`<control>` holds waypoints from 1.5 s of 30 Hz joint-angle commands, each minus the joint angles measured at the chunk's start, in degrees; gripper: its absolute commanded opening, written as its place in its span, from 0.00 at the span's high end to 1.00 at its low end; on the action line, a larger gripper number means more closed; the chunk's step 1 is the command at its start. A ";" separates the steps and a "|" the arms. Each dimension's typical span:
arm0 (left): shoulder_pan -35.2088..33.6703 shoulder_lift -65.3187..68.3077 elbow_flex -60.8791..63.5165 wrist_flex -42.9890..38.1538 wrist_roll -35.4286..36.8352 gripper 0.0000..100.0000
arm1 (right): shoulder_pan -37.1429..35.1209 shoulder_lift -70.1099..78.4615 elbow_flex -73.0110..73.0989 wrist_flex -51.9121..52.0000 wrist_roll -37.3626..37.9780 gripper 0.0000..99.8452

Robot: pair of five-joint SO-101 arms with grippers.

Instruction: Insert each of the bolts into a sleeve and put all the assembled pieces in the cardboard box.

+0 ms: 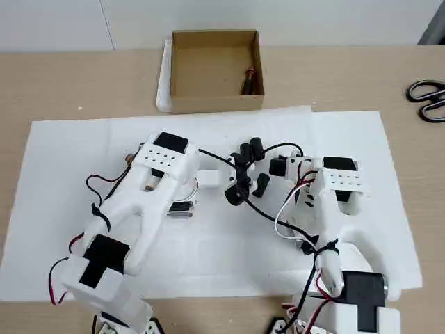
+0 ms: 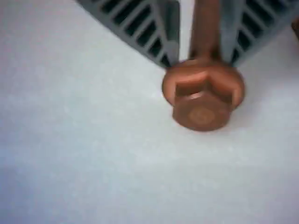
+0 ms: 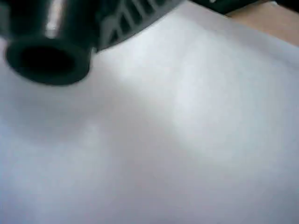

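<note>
High view: one piece (image 1: 248, 80) in box (image 1: 208, 103) | left tool (image 2: 205, 46) grips one bolt (image 2: 203, 100) | right tool (image 3: 70, 23) grips one sleeve (image 3: 46, 60)

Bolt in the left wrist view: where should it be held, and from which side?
Probably by the shank of the bolt, just behind the head, closing across it from both sides, as the left hand does now. The shank is narrow and straight, so it sits between the ribbed fingers; the wide flanged head would stop it sliding through.
</note>
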 commanded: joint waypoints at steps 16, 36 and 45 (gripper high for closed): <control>-1.05 1.85 4.70 -5.63 0.09 0.94 | 0.40 -2.51 -0.18 -0.48 0.35 0.99; 0.18 -13.45 -10.51 3.43 9.14 0.99 | 0.40 -2.59 -10.55 6.37 0.09 0.99; 1.76 -25.93 -19.56 7.12 19.16 0.99 | 0.13 -2.59 -27.60 16.75 -1.93 0.99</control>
